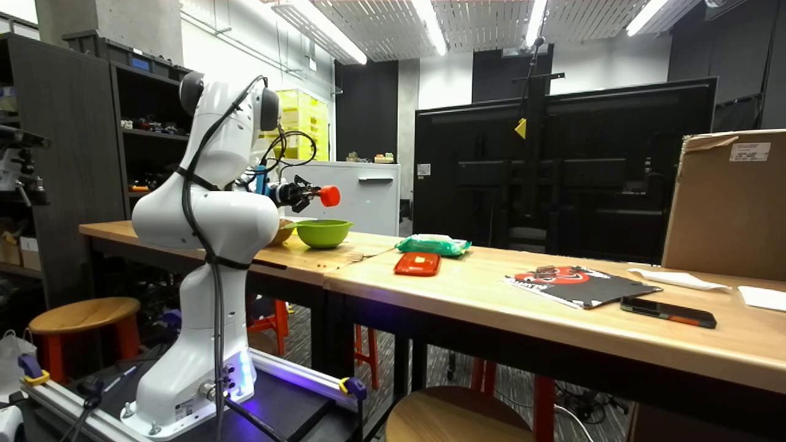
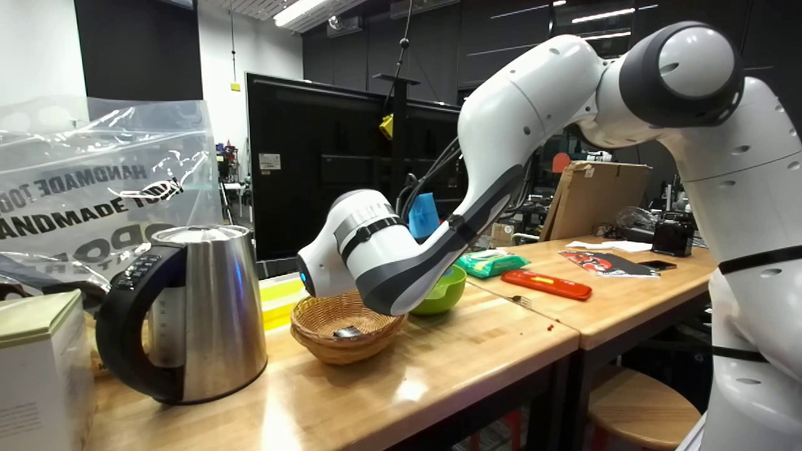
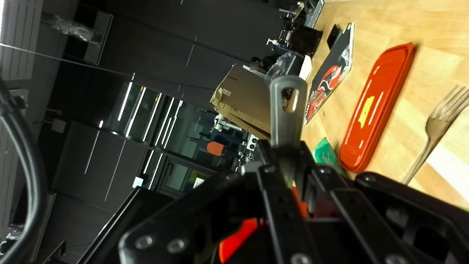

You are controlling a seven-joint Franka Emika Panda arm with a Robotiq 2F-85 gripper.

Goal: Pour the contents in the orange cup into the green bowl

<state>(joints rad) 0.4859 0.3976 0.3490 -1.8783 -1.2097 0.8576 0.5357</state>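
Observation:
The orange cup (image 1: 330, 196) is up in the air, over the near side of the green bowl (image 1: 323, 234) as an exterior view shows it. My gripper (image 1: 313, 192) is shut on the grey handle (image 3: 287, 110) of that cup, which stands up between the fingertips in the wrist view. Only slivers of orange (image 3: 239, 236) show there behind the fingers. How far the cup is tilted, and what it holds, I cannot tell. In an exterior view the arm hides the gripper and cup, while the green bowl (image 2: 442, 294) shows partly behind the arm.
A wicker basket (image 2: 341, 351) sits beside the bowl, with a steel kettle (image 2: 225, 313) further along. A fork (image 3: 436, 128), a red case (image 3: 377, 110) and a green packet (image 1: 433, 245) lie on the table. Small red bits (image 2: 551, 327) lie near the table's edge.

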